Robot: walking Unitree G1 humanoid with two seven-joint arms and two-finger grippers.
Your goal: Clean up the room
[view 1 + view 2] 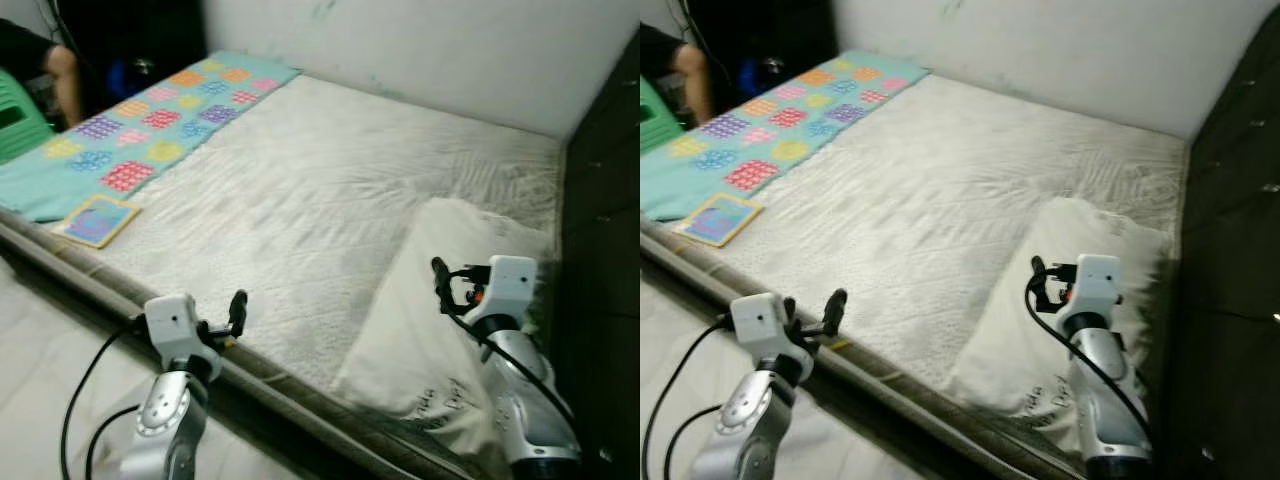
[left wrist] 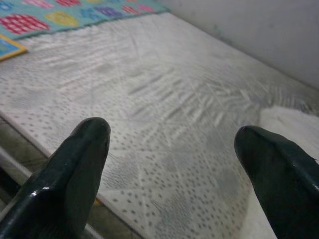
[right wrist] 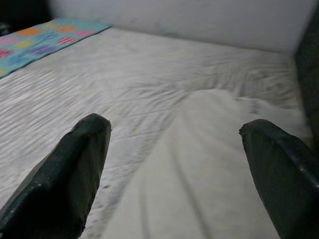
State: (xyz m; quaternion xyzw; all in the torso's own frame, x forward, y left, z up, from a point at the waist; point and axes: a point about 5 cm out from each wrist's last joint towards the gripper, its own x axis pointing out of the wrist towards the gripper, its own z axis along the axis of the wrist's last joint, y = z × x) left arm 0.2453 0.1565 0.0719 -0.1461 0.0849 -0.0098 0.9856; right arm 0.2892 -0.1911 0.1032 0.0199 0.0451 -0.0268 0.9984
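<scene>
A white mattress (image 1: 330, 190) lies before me. On its near right part rests a cream pillow (image 1: 440, 310) with dark lettering near its front edge. My right gripper (image 1: 440, 280) hovers open just above the pillow (image 3: 199, 164), nothing between its fingers (image 3: 65, 184). My left gripper (image 1: 237, 312) is open over the mattress's front edge, its fingers (image 2: 70, 174) apart above bare mattress (image 2: 174, 124). A turquoise blanket (image 1: 150, 120) with coloured patches covers the far left strip. A small yellow-framed book (image 1: 97, 220) lies beside it near the front edge.
A dark padded panel (image 1: 605, 200) stands along the right side of the bed. A white wall (image 1: 420, 50) runs behind it. A person's leg (image 1: 62, 80) and a green chair (image 1: 20, 115) are at the far left. Pale floor (image 1: 40, 370) lies at my left.
</scene>
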